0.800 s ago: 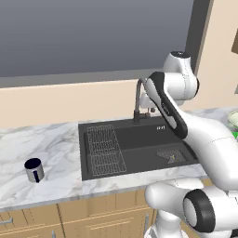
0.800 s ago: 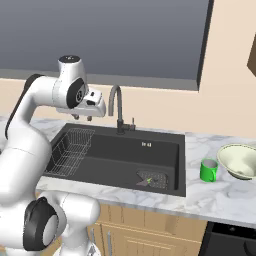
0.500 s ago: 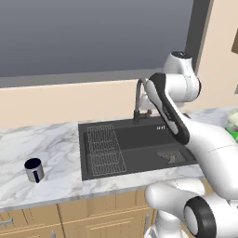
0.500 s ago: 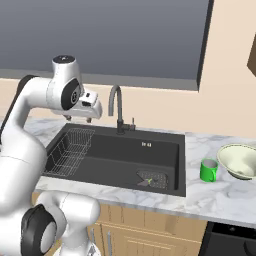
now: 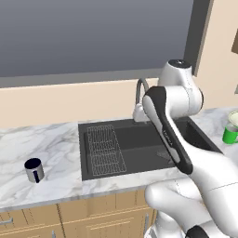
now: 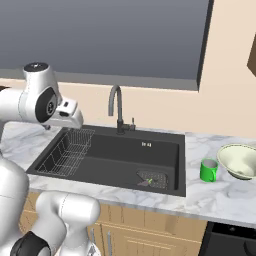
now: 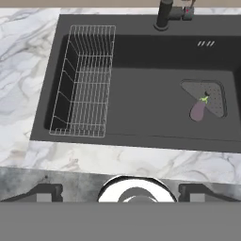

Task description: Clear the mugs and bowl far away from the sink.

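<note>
Glazed-looking and hard, the navy mug [image 5: 34,169] stands upright on the marble counter [image 5: 51,144] well to the left of the sink [image 5: 135,148], while the green mug [image 6: 209,170] stands just beside the pale bowl [image 6: 239,161] on the counter to the right of the sink; all three look rigid, light and smooth, so I judge them liable to slip in hard fingers and to chip if knocked; each mug seems best pinched across its rim and wall from above, clear of any handle, and the bowl, too broad to span, would want a pinch on one side of its flaring rim; the gripper [image 7: 120,194] hangs over the front edge of the sink with its two dark tips spread wide and nothing between them; the left base view gives the navy mug and the wire rack [image 5: 105,149] at the left of the basin, with the green mug glimpsed at its right edge; the right base view gives the green mug and bowl whole, and the curved faucet [image 6: 117,109] plainly; the hand view looks straight down into the basin and shows a small purple eggplant with a green cap lying on the drain strainer [image 7: 206,96].
</note>
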Available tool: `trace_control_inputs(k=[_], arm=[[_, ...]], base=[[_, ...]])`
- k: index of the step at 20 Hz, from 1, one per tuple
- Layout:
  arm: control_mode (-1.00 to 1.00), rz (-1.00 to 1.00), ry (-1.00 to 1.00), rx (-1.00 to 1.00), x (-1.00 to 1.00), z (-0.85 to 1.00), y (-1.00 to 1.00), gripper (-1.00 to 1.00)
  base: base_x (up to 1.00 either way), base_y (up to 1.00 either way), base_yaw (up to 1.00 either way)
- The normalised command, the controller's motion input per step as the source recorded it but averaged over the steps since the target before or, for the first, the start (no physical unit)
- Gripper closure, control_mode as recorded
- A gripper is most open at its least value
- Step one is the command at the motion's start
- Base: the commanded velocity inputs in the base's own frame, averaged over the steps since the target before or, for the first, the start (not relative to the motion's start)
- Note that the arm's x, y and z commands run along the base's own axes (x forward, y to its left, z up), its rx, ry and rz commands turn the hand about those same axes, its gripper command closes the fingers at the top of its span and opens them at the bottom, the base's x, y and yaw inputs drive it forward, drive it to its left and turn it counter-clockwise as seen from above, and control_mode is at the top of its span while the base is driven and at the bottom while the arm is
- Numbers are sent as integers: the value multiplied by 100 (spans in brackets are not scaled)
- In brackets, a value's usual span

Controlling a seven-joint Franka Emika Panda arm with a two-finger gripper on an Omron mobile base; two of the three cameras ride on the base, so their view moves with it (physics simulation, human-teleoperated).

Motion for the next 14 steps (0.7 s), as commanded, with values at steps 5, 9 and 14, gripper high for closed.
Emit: trace_control_inputs(k=[5,9,14], arm=[[-100,0,0,0,-35,-1,46,-100],[-100,0,0,0,-46,-7,55,-100],[-100,0,0,0,-43,-15,69,-100]], base=[[0,0,0],[0,0,0],[0,0,0]])
